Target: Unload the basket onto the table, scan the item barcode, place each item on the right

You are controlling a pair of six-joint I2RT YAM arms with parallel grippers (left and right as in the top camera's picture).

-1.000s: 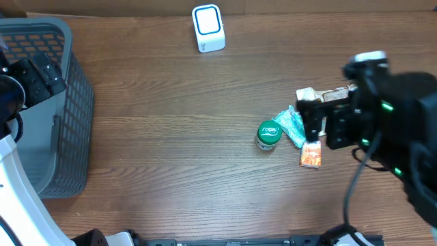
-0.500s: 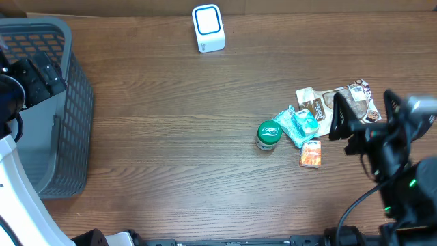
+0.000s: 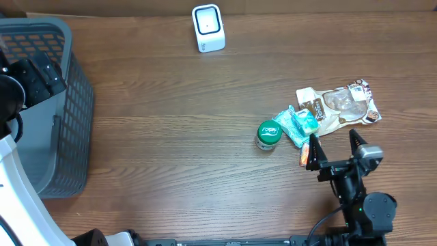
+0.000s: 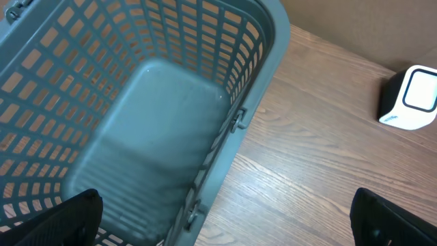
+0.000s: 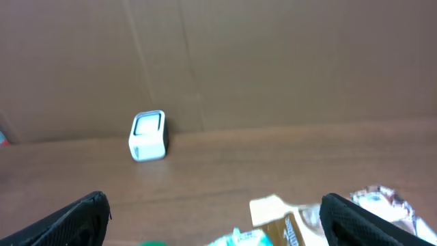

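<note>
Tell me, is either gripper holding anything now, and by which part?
Nothing is held: left gripper open above the basket, right gripper open and empty.

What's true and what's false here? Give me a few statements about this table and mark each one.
1. The white scanner stands at the far edge of the table, apart from the items. True.
2. The right tool is shut on the green-lidded jar. False: it is open and holds nothing, and the jar stands on the table.
3. In the overhead view the green-lidded jar sits just left of the teal packet. True.
4. The snack bag lies in the grey basket. False: it lies on the table, beside the teal packet.
5. The left tool hangs open over the grey basket. True.
</note>
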